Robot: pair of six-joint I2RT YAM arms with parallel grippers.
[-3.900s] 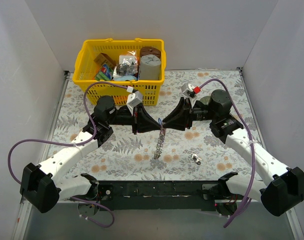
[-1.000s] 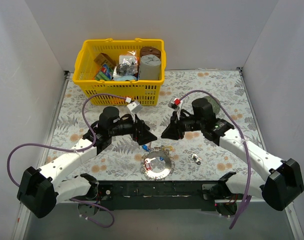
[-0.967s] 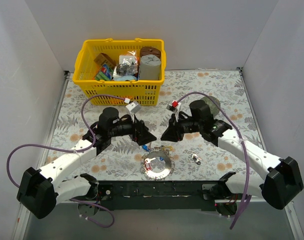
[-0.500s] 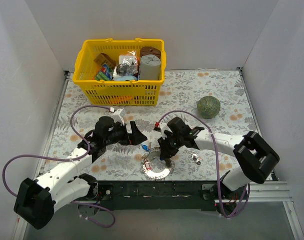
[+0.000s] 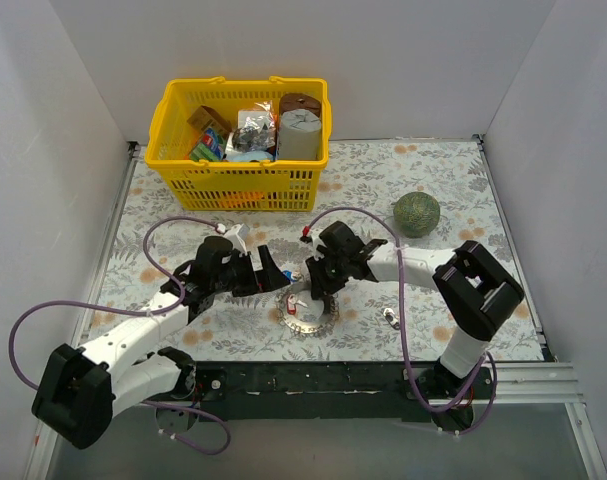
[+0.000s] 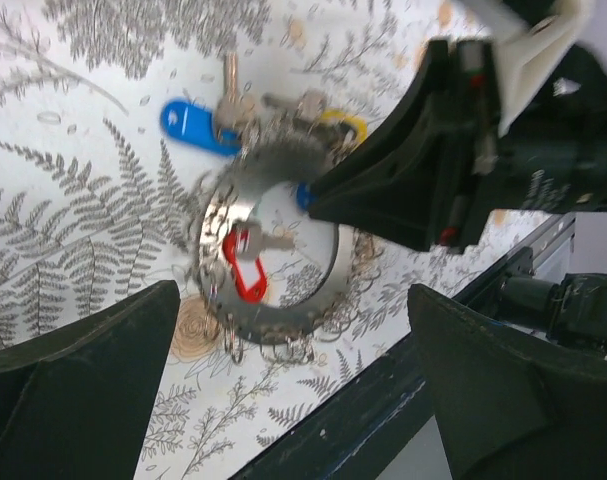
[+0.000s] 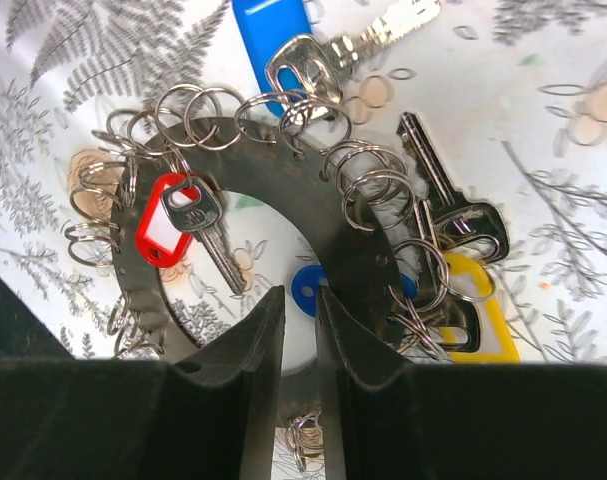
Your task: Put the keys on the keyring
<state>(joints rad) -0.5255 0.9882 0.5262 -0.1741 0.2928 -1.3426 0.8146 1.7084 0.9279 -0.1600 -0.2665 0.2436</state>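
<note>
Left gripper (image 6: 293, 295) spread wide, holding nothing. It hovers to the left of the keyring (image 7: 268, 170), fingers (image 6: 78, 390) either side of it in the left wrist view, clear of it. Right gripper (image 7: 299, 300): jaws nearly together, only a narrow slit between them. The tips sit at the ring's inner edge, right by a small blue round tag (image 7: 307, 287). Can't tell if they pinch the ring, the tag or nothing, as the fingers hide that part.

Keyring lies flat on the table (image 5: 163, 200), near the front edge between the two grippers. Many small split rings hang off its rim. Red key (image 7: 178, 225) lies across the hollow centre, blue key (image 7: 273, 40) just outside the far rim, yellow key (image 7: 468, 300) at the right side.
</note>
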